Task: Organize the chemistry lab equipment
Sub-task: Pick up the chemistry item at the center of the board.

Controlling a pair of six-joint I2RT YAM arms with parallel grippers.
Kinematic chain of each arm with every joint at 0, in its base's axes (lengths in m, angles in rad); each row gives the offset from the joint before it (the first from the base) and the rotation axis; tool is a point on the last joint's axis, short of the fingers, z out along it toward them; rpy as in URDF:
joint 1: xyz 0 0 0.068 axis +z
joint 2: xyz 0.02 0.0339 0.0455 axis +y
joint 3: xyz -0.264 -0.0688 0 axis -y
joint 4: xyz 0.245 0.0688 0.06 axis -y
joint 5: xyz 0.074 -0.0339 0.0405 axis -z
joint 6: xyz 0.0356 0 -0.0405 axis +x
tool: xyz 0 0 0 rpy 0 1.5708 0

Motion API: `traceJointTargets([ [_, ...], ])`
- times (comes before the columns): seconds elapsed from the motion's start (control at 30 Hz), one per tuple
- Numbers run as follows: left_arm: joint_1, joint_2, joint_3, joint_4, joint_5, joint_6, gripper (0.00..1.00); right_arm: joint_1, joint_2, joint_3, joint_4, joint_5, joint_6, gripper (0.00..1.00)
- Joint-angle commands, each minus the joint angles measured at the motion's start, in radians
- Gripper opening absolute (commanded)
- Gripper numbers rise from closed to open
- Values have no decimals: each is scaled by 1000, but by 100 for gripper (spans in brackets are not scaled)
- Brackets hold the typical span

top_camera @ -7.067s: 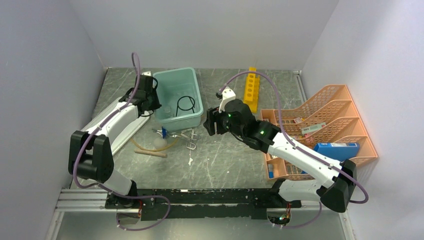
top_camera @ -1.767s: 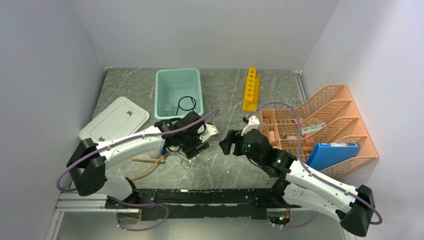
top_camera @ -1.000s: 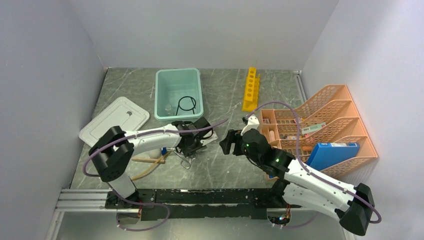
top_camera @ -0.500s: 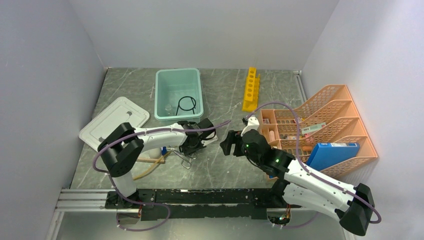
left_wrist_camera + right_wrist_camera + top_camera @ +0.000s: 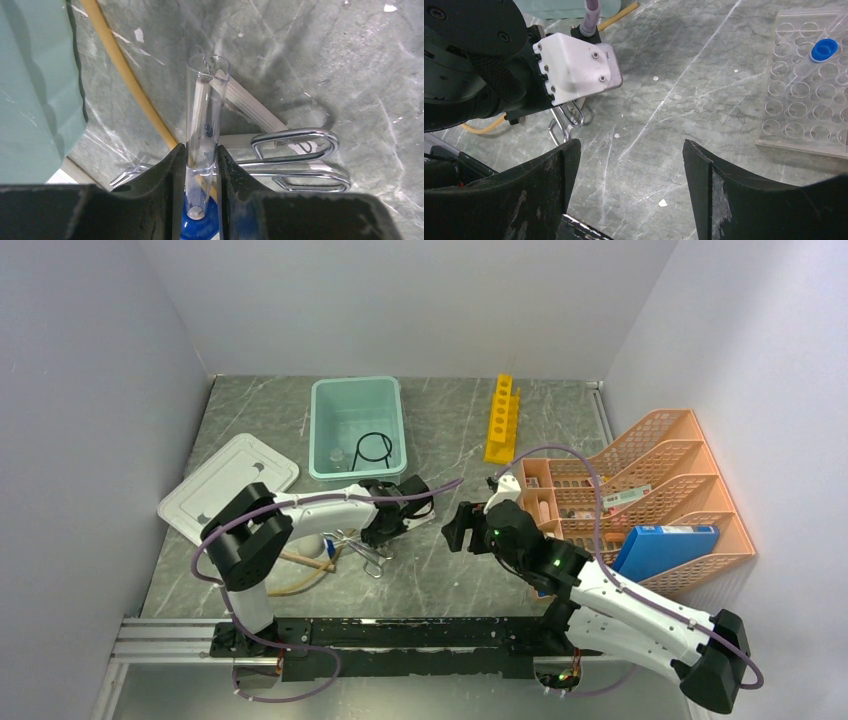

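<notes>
L end effector (image 5: 201, 150) low over grey-green marbled bench (image 5: 450, 580). Jaws drawn in on both sides of small clear plastic tube. Pads look in contact, so reads as gripped. Tube sits in the clutter on near side of pale teal plastic tub (image 5: 356, 382). Tan rubber hose (image 5: 131, 85) and wooden stick (image 5: 250, 107) pass under it, silver wire clips (image 5: 295, 160) just beside. Can't tell if it's off the bench yet.

R end effector (image 5: 629, 190) wide open, empty, hovering mid-bench.

Step in hand: pick-up of tube. Next, prob.: lift straight up so hose & clips don't drag along, then carry to a rack. Yellow plastic test-tube rack (image 5: 502, 420) at far side looks likeliest.
</notes>
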State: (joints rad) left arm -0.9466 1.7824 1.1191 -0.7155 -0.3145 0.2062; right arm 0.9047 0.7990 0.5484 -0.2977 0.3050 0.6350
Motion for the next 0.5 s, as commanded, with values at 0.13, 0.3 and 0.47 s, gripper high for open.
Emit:
traceJointTargets([
  [0.13,-2,-11,79,-72,-115,-53,5,-3,-30,-10,-4,26,21,79],
  [0.3,-1,-68,133,-127,-124,-74,5,-3,-38,-12,-6,29,23,78],
  [0.47,-1,-145,173,-177,-68,-86,5,-3,-47,-8,-13,37,19,79],
])
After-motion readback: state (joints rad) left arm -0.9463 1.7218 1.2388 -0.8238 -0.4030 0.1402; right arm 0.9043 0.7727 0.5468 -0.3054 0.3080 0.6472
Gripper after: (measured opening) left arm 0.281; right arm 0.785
